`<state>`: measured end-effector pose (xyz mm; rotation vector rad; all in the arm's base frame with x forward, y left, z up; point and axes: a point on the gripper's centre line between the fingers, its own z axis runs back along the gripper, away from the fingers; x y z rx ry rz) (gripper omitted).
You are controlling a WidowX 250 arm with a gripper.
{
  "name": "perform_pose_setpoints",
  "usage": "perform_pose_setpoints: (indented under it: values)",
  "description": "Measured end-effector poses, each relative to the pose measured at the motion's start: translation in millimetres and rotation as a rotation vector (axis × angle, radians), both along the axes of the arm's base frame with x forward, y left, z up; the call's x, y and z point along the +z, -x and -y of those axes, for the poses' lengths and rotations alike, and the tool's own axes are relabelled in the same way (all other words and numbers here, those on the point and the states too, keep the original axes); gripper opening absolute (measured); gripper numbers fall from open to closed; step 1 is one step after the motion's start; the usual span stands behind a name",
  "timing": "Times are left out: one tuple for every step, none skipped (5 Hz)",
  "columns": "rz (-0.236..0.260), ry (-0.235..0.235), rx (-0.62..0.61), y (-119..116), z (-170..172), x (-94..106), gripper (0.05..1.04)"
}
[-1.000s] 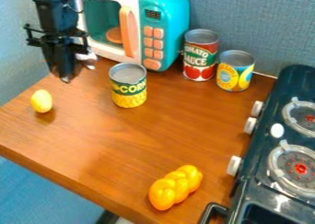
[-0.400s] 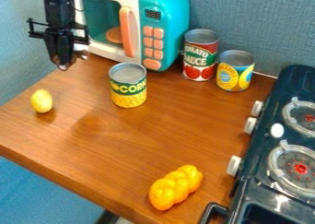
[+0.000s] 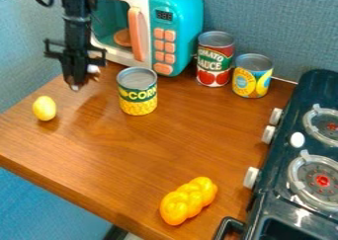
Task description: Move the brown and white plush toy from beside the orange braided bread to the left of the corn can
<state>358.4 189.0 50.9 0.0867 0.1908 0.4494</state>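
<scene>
Evidently, the claw (image 3: 75,84) hangs over the surface (image 3: 132,155); it is nearly shut, but whether it has hold of anything cannot be determined. The lemon (image 3: 44,108) lies near it, lower left in view; the corn can (image 3: 137,92) stands upright near it, to the right, steady on its flat base. Two cans, red (image 3: 215,59) and yellow (image 3: 252,76), stand by the wall (image 3: 277,26), presumably for storage.
</scene>
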Motion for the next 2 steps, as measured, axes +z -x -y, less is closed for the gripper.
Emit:
perform_pose_setpoints:
  values:
    - [-0.035, 0.005, 0.015, -9.9, -0.6, -17.8, 0.118]
    - [-0.056, 0.004, 0.030, -15.3, -3.4, -24.9, 0.152]
